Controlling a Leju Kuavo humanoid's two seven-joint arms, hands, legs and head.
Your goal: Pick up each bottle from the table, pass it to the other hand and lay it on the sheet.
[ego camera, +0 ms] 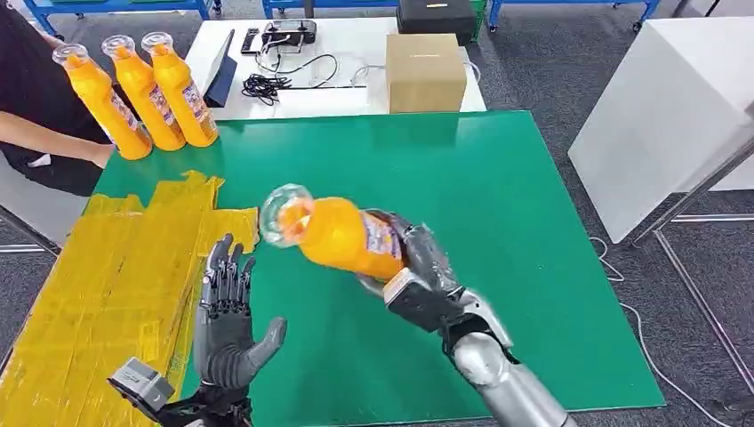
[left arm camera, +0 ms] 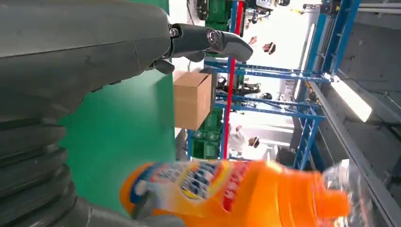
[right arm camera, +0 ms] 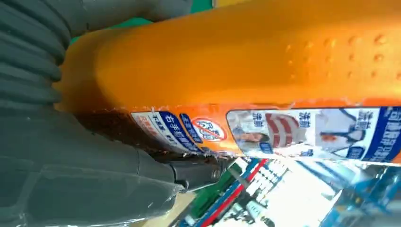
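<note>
Gripping an orange bottle around its lower body, the right hand holds it above the green table, tilted, with the clear cap end pointing toward the robot's left side and up toward the camera. Fingers wrap the labelled part of the bottle; the right wrist view shows the orange body and its blue-and-white label pressed against the grey palm.

The left hand is raised just beside the bottle, palm facing away from the camera, fingers spread and thumb out to the side, holding nothing. It does not touch the bottle in the head view. In the left wrist view the same bottle lies blurred across the frame close to the hand, contact not discernible.

The yellow sheet covers the near left part of the table, wrinkled, partly under the left hand.

At the far left corner of the table, three more orange bottles stand together, upright, touching one another. A person's arm reaches in just beside them.

Beyond the green table, a white table carries a cardboard box, a coiled black cable and a dark tablet-like device.
</note>
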